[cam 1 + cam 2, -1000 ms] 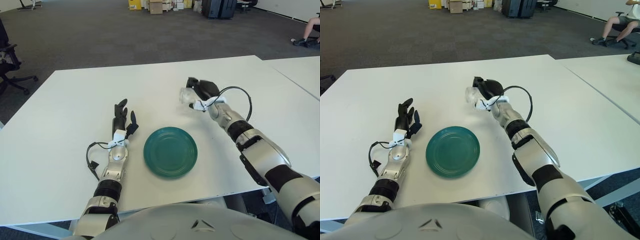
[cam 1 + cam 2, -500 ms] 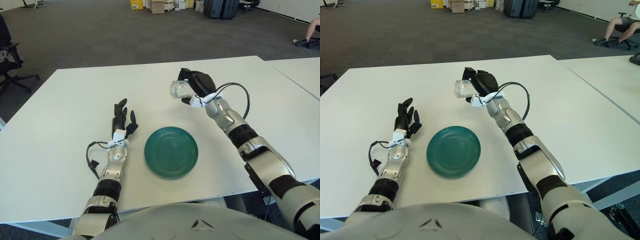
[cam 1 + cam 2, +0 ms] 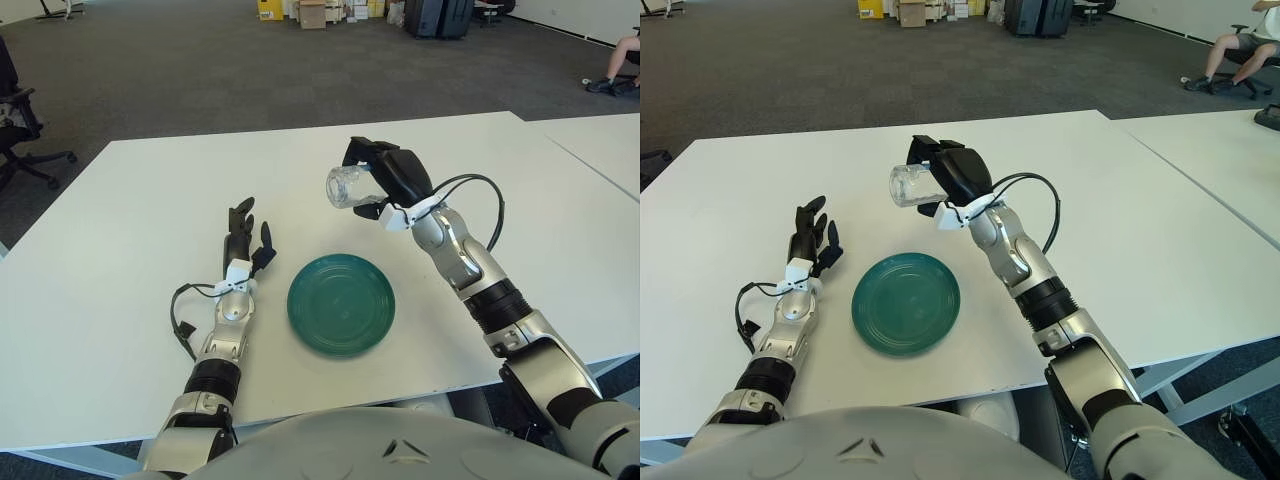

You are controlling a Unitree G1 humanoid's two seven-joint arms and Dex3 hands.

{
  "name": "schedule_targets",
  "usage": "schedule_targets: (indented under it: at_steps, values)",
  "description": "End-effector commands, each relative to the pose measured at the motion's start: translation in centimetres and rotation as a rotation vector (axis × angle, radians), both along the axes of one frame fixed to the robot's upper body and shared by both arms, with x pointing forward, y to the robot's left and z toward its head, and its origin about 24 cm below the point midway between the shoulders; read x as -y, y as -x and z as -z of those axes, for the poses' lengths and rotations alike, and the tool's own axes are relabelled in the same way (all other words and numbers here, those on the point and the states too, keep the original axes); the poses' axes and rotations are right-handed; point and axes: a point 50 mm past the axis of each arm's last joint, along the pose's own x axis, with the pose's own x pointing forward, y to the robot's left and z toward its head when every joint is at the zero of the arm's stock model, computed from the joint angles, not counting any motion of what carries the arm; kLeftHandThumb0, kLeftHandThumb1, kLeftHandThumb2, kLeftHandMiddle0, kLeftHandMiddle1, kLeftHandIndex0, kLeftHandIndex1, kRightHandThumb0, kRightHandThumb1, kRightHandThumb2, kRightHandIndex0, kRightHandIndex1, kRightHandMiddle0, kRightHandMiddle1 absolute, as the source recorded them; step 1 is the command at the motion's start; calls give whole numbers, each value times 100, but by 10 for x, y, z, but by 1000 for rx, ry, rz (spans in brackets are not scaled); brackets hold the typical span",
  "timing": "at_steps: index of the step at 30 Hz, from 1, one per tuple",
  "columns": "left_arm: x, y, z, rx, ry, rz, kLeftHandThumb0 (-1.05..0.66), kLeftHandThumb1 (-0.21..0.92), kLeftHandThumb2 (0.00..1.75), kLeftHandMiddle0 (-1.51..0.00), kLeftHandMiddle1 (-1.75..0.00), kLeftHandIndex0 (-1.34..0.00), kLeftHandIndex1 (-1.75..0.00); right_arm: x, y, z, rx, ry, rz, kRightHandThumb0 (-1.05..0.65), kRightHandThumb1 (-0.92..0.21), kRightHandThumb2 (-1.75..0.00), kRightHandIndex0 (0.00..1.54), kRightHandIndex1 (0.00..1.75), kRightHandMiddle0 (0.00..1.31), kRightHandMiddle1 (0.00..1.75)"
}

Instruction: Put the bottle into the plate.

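A clear bottle [image 3: 347, 186] lies on its side in my right hand [image 3: 388, 180], held in the air above the far edge of the green plate [image 3: 341, 303]. The right hand's fingers are curled around the bottle. The plate sits empty on the white table [image 3: 130, 210] in front of me. My left hand [image 3: 243, 238] is held above the table to the left of the plate, fingers spread and holding nothing.
A second white table [image 3: 600, 140] stands at the right. A black office chair [image 3: 18, 125] is at the far left. Boxes and dark cases [image 3: 440, 15] stand on the carpet far behind. A person's legs [image 3: 1230, 50] show at the far right.
My right hand has lifted the bottle higher and carried it left, nearer the plate. The left hand has not moved.
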Motion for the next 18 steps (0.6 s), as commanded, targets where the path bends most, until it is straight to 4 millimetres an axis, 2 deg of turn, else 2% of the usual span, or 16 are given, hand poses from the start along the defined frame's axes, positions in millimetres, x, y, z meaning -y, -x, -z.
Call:
schedule_targets:
  at_steps: [1, 6, 18]
  values:
    - [-2, -5, -5, 24, -21, 1, -77, 92, 89, -38, -1, 0, -80, -1, 7, -8, 33, 2, -37, 0, -7, -159, 81, 171, 57, 175]
    - [-2, -5, -5, 21, -19, 4, -77, 92, 88, -38, -1, 0, -80, -3, 27, -6, 43, 28, -102, 0, -9, -157, 81, 168, 55, 175]
    - [-3, -6, -5, 17, -8, 4, -76, 92, 88, -38, -1, 0, -81, -5, 44, -3, 23, 118, -243, 0, -13, -150, 79, 164, 52, 175]
